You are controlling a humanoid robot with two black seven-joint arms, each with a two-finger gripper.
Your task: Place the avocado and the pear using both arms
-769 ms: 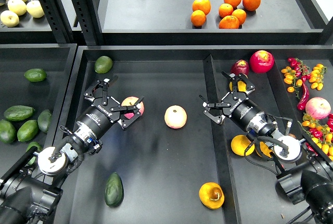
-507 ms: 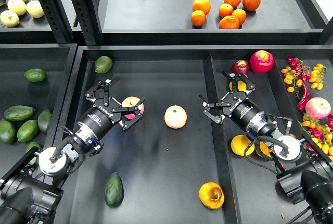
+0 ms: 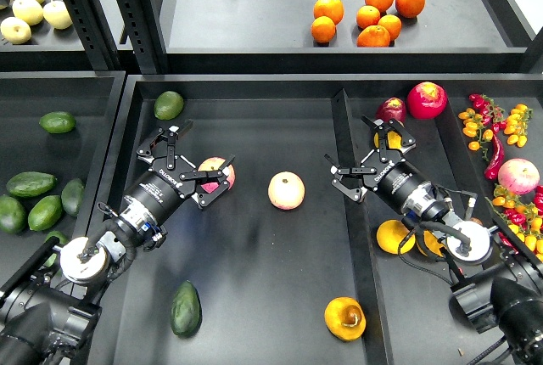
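A big black tray [image 3: 254,297] sits in the middle, under a dark shelf with oranges [image 3: 366,15]. On the left, the robot's left end effector [image 3: 197,158] has its two fingers wide apart and holds nothing. A pink apple [image 3: 217,171] lies just beside it. The avocado [image 3: 186,309] lies near the front of the tray, on its own. The pear [image 3: 345,318] lies further right, also on its own. Both fruits look set down already. The right end effector [image 3: 365,156] is spread apart too, above the tray wall, holding nothing.
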